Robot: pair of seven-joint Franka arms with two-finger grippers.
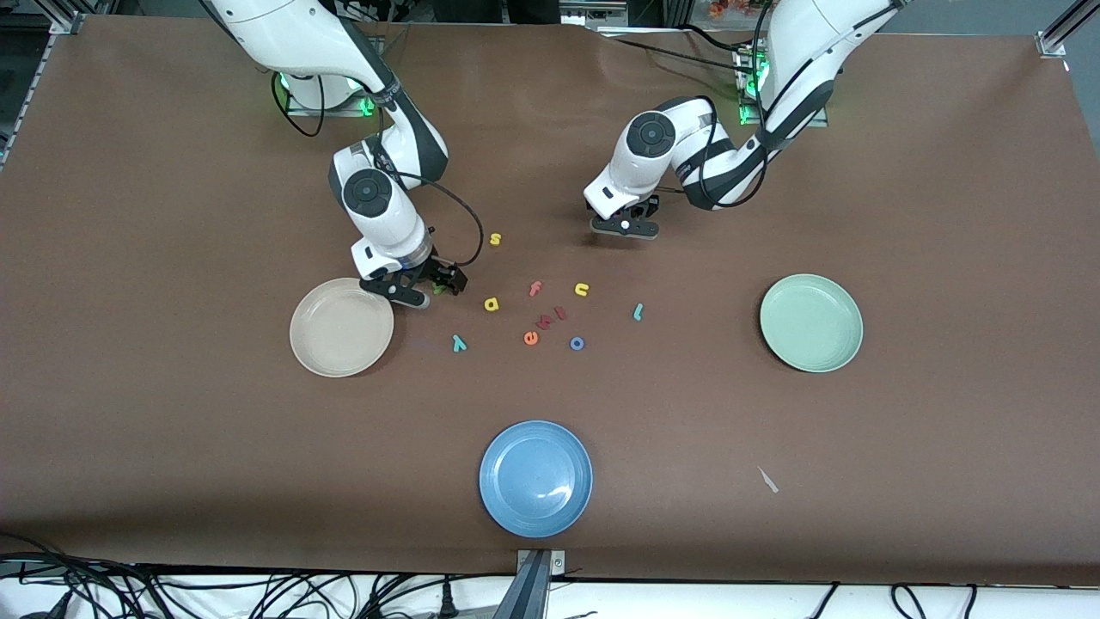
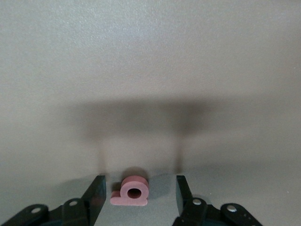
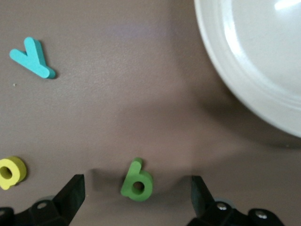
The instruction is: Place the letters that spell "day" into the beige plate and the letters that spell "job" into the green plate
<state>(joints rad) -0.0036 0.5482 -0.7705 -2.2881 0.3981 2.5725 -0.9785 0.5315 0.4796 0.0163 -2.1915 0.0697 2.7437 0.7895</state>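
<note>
Brown bench. Right pincer (image 1: 434, 284) open, low astride green d (image 3: 137, 180), beside beige plate (image 1: 341, 327). Left pincer (image 1: 626, 225) part-open astride pink b (image 2: 130, 191), not gripping. Centre each letter, close gently, lift straight. Green plate (image 1: 811, 322) well apart.

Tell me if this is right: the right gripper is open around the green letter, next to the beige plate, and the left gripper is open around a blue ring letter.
Not quite. The left gripper brackets a pink letter, as the left wrist view shows. The rest holds: the right gripper is open around the green letter, next to the beige plate.
</note>
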